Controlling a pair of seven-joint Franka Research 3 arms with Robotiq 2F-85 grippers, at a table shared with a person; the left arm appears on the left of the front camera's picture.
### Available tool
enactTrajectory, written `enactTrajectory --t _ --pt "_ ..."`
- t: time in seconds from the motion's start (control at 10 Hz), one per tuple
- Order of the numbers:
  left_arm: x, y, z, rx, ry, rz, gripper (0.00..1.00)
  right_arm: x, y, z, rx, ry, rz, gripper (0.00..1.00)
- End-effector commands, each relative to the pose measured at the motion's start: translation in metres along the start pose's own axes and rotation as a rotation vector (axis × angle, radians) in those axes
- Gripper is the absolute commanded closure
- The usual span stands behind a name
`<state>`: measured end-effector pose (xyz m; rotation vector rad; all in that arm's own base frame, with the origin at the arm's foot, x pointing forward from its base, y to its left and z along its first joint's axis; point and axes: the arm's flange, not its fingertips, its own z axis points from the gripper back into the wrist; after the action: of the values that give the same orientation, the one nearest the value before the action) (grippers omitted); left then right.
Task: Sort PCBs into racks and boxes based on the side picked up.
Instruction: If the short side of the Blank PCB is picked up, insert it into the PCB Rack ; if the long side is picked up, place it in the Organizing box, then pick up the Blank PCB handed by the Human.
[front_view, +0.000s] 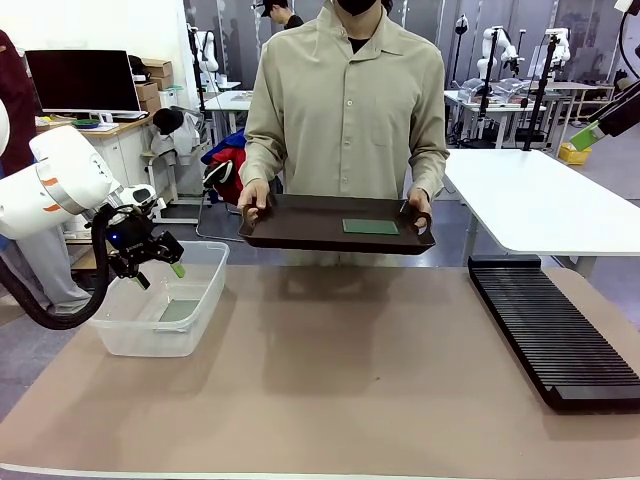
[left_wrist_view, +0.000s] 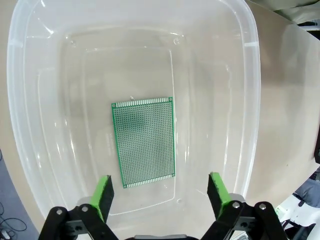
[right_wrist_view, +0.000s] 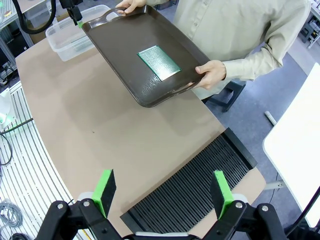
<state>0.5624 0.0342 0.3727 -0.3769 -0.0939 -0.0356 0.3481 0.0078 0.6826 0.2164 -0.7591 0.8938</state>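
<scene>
One green PCB (left_wrist_view: 144, 142) lies flat on the floor of the clear box (left_wrist_view: 250, 100), free of my fingers. My left gripper (left_wrist_view: 160, 192) hangs open just above it, over the box (front_view: 140, 340) at the table's left, where the gripper (front_view: 158, 268) points down. A second PCB (front_view: 370, 226) rests on a dark brown tray (front_view: 300, 235) that a person holds in both hands over the far edge. The black rack (front_view: 555, 335) lies at the right. My right gripper (right_wrist_view: 164, 192) is open and empty, high above the rack (right_wrist_view: 200, 190), looking down on the tray's PCB (right_wrist_view: 158, 62).
A brown mat (front_view: 330, 380) covers the table between the box and the rack. The person stands at the far side, their hands on the tray's handles. A white table (front_view: 540, 200) stands behind on the right.
</scene>
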Motion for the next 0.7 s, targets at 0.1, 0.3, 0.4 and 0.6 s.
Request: enactTrajectory --t 0.1,0.3,0.4,0.6 --pt "0.001 0.001 0.0 0.001 0.001 0.0 0.0 -0.001 0.0 0.0 0.003 0.001 0.0 0.0" --pt "0.001 0.001 0.0 0.001 0.001 0.0 0.0 -0.001 0.0 0.0 0.003 0.001 0.0 0.0" --pt "0.001 0.001 0.0 0.001 0.001 0.0 0.0 -0.001 0.0 0.0 0.003 0.001 0.0 0.0" --pt "0.006 0.006 0.015 -0.025 -0.023 -0.063 0.0 -0.001 0.0 0.0 0.003 0.001 0.0 0.0"
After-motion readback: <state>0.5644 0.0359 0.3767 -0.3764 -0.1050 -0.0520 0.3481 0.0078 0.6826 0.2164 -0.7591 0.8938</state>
